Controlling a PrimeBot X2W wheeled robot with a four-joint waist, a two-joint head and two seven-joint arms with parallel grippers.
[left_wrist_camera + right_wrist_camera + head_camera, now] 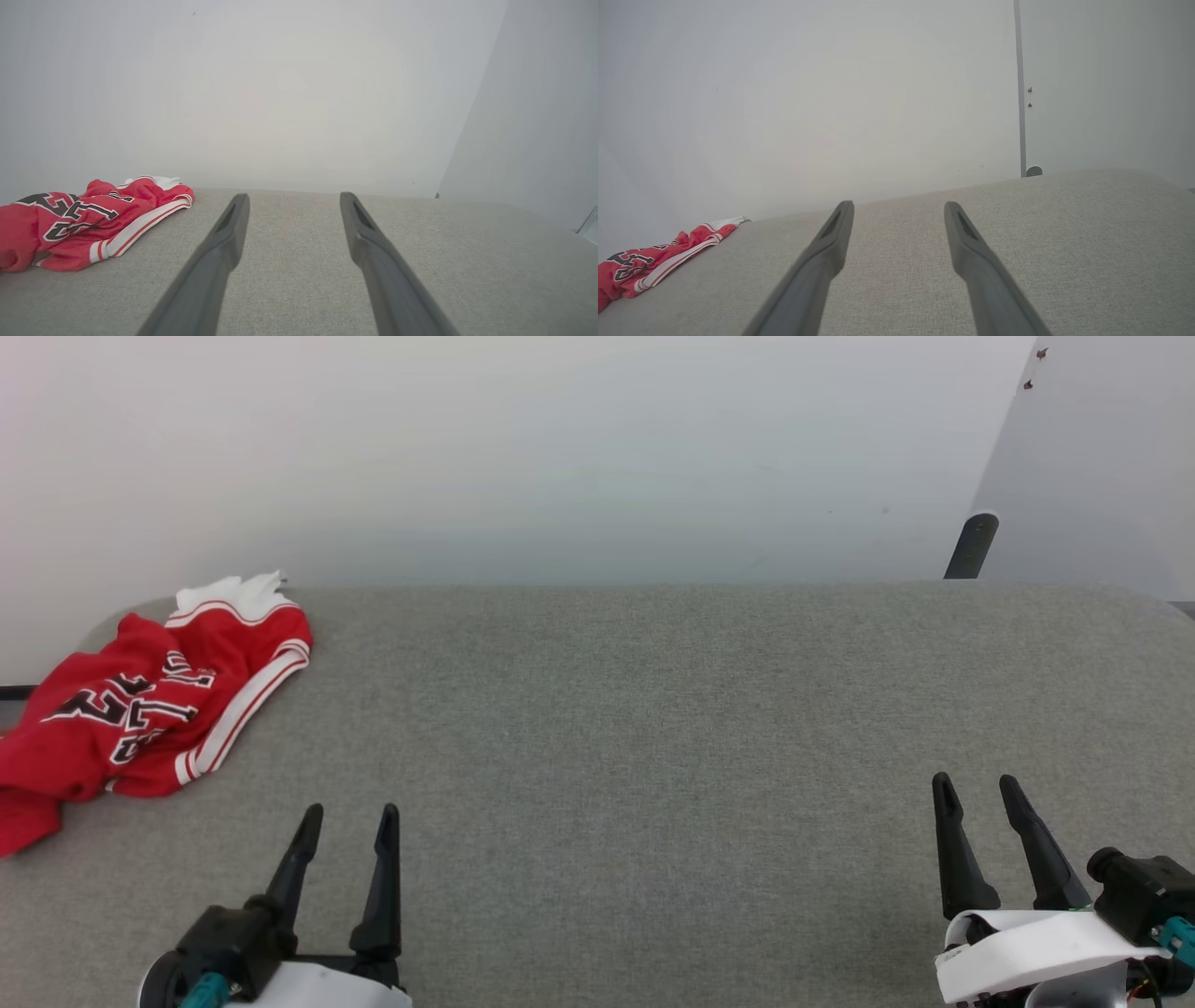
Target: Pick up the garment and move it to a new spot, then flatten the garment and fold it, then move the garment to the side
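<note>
Head view, left edge, mid-height: find the garment [140, 709] crumpled in a heap on the grey table [653, 728], with white striped trim along its right side, black lettering creased across the middle and a red lobe trailing toward the lower left corner. Note the left gripper [352, 814] at lower left, parted fully and holding nothing, near the heap's lower right edge but not touching it. Note the right gripper [977, 784] at lower right, likewise parted and empty, well apart from the cloth.

Judged from this, at the first step: picking up. Reach with the left, up and leftward in the frame, being the nearer. Stay wide open while descending. Aim for a raised fold, such as the striped hem ridge at the heap's right, rather than flat cloth. Pinch many layers and risk lifting a tangled bundle, so take a single edge where possible. Come down until just pressing into the table, then close. Lift slowly and check for cloth clearing the surface before carrying it toward the open centre of the frame. Keep the right ready to take a second corner for spreading.
</note>
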